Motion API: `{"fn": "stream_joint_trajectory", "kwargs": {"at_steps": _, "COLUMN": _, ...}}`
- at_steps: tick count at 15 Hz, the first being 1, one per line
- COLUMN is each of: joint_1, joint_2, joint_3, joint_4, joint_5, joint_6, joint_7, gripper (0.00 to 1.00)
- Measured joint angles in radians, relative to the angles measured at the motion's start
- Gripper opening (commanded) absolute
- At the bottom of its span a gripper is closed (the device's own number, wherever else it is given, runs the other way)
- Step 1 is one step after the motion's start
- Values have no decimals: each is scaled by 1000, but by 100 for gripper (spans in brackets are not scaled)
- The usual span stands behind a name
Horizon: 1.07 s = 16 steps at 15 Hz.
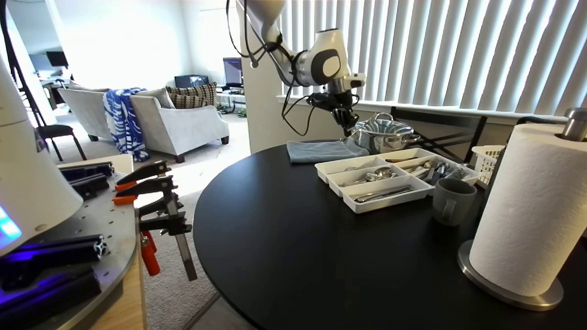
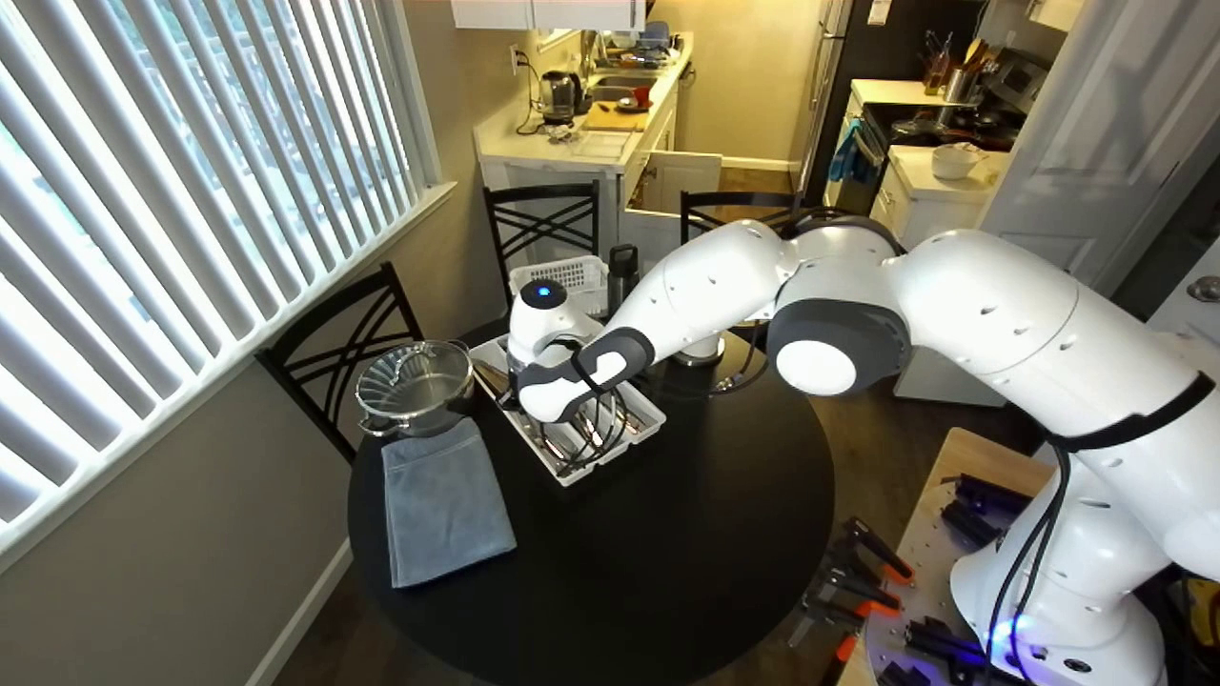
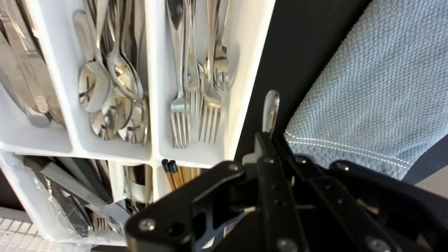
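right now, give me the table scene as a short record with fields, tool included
tool: closed on a metal utensil
utensil type: too little shows to tell
wrist view: utensil shows between tray and towel
tray contents: forks and spoons in separate compartments
towel: blue-gray, folded, on the table
pot: steel, lid on, beside towel
mug: gray, upright, beside tray
paper roll: upright on a stand

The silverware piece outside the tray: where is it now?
In the wrist view, the silverware piece is right of centre, pinched in the gripper, appearing between the white tray and the blue-grey towel.
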Motion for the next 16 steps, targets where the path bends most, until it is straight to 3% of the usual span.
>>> {"fn": "stream_joint_trajectory", "kwargs": {"at_steps": 3, "joint_1": 28, "joint_2": -93, "joint_3": -9, "joint_4": -124, "joint_5": -19, "joint_6": -62, "joint_7": 36, "gripper": 1}}
{"fn": "stream_joint_trajectory", "kwargs": {"at_steps": 6, "joint_1": 27, "joint_2": -195, "joint_3": 31, "joint_4": -257, "joint_5": -30, "joint_6": -135, "joint_7": 32, "gripper": 1}}
{"fn": "stream_joint_trajectory", "kwargs": {"at_steps": 10, "joint_1": 27, "joint_2": -318, "joint_3": 70, "joint_4": -449, "joint_5": -47, "joint_6": -141, "joint_7": 32, "gripper": 1}}
{"fn": "stream_joint_trajectory", "kwargs": {"at_steps": 13, "joint_1": 24, "joint_2": -397, "joint_3": 91, "joint_4": -604, "joint_5": -46, "joint_6": -78, "joint_7": 33, "gripper": 1}}
{"fn": "stream_joint_trajectory", "kwargs": {"at_steps": 16, "joint_1": -4, "joint_2": -448, "joint_3": 122, "joint_4": -768, "joint_5": -18, "joint_6": 66, "joint_7": 33, "gripper": 1}}
